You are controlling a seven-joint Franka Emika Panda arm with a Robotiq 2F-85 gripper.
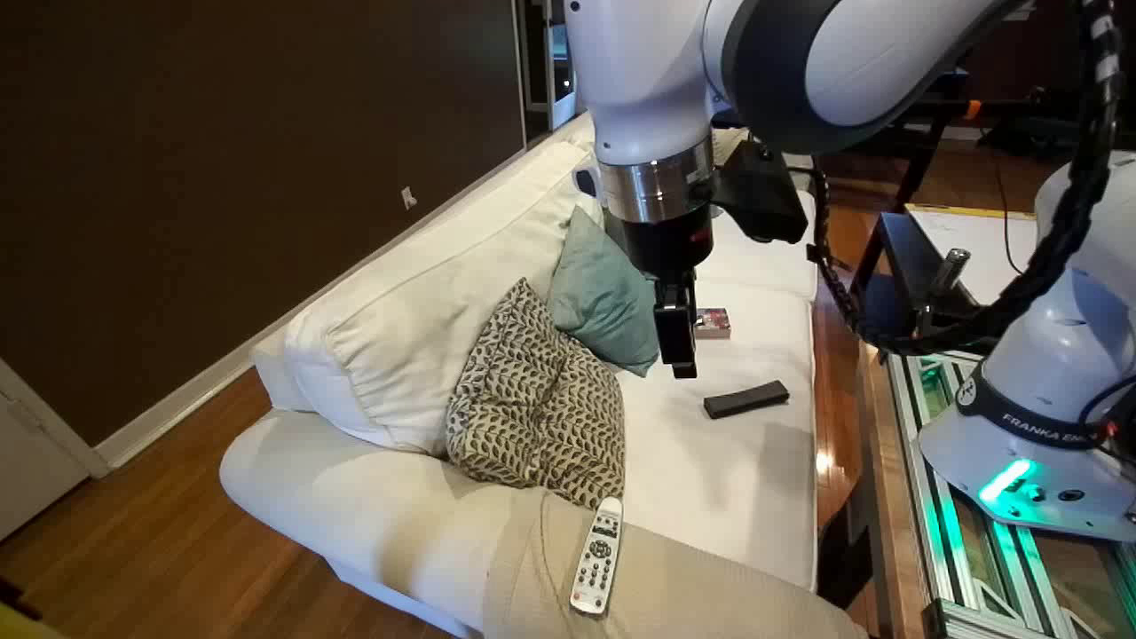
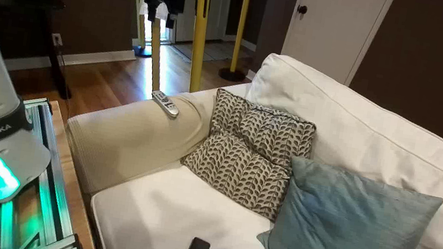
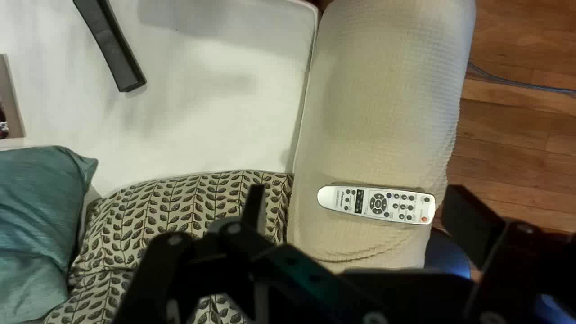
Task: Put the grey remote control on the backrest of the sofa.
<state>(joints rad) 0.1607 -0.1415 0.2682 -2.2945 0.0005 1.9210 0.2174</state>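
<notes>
Got grey remote control lying face up on armrest, with patterned pillow at 9 o'clock and black remote at 10 in wrist view. In an exterior view, seeing gripper spread apart in mid-air near 12 o'clock from grey remote control, and backrest at 3.

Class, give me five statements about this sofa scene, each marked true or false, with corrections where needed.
1. The grey remote control lies on the armrest. True.
2. The leaf-patterned pillow sits between the armrest and the teal pillow. True.
3. The gripper holds the grey remote control. False: it is open and empty.
4. The black bar-shaped item lies on the seat. True.
5. The teal pillow lies on the armrest. False: it is on the seat, in front of the backrest.
</notes>
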